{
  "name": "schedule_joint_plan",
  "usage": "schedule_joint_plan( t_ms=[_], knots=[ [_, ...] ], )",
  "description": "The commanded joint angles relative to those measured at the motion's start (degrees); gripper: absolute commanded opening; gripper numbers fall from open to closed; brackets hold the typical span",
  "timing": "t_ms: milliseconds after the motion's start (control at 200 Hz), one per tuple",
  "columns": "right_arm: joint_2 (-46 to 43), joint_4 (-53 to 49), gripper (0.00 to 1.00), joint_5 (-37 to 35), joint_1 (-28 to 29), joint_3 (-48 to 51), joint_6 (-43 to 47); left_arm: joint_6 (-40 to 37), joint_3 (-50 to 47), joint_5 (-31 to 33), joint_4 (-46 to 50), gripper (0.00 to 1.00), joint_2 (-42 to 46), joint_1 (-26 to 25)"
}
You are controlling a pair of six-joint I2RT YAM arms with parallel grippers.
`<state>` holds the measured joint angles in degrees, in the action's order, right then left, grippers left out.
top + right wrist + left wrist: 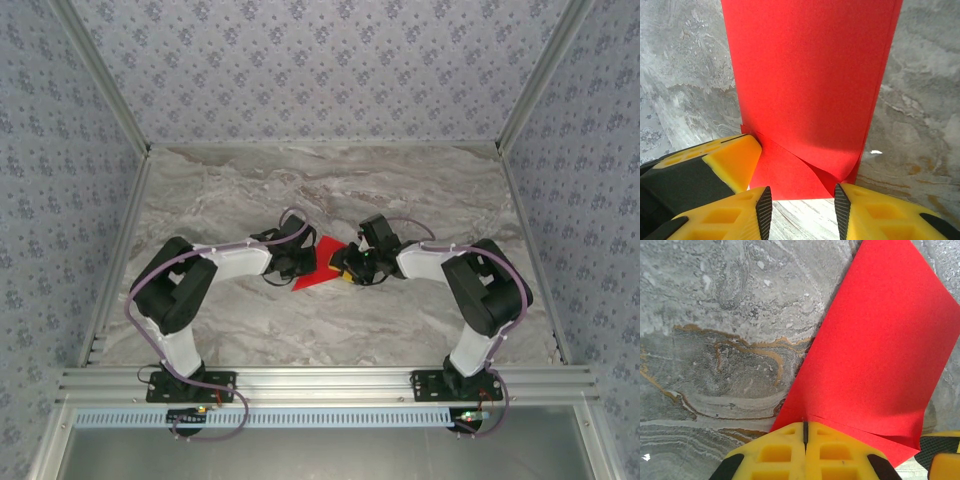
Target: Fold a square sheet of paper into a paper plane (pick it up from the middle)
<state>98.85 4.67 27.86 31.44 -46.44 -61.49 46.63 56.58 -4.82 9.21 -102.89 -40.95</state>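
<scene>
The left gripper (805,432) sits left of centre on the grey marble table (230,190). Its yellow fingers are pressed flat together with no gap, and their tips cover one corner of the square sheet of paper (875,350). I cannot tell whether they pinch that corner or only pin it down. The red sheet lies mid-table between the two grippers (315,268). It no longer reads as a square. It looks doubled over into a long panel, with a second layer peeking out along the near edge (one flap curls up loosely there instead of lying flat).

On the right, the right gripper (803,200) has its jaws partly apart, astride that curled edge and gripping nothing.

My reading is that the work is at an early fold. The halving seems made but not pressed sharp, and there is no pointed nose or wings yet. Most of the plane is left to do.
</scene>
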Motion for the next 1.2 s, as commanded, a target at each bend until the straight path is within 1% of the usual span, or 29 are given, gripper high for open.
schedule_joint_plan(
  t_ms=[0,245,665,819,1084,1194],
  knots=[
    [0.39,0.57,0.41,-0.94,0.46,-0.20,-2.26,0.54,0.38,1.39,4.34,0.03,-0.47,-0.16],
    [-0.46,1.45,0.41,-3.84,0.50,2.13,-6.71,0.60,0.34,1.92,4.76,0.03,0.19,-0.11],
    [-0.40,6.80,0.37,-2.64,0.51,4.45,-10.87,0.34,0.29,1.92,4.82,0.03,0.37,-0.17],
    [-2.18,4.76,0.39,-4.69,0.68,5.28,-10.52,0.42,0.09,2.09,4.85,0.03,0.41,-0.13],
    [-2.20,5.63,0.38,-4.84,1.03,5.88,-10.78,0.31,0.03,2.09,4.83,0.03,0.32,-0.17],
    [-0.94,7.84,0.34,-3.68,1.01,5.42,-10.84,0.39,0.07,2.03,4.70,0.02,0.32,-0.15]
  ],
)
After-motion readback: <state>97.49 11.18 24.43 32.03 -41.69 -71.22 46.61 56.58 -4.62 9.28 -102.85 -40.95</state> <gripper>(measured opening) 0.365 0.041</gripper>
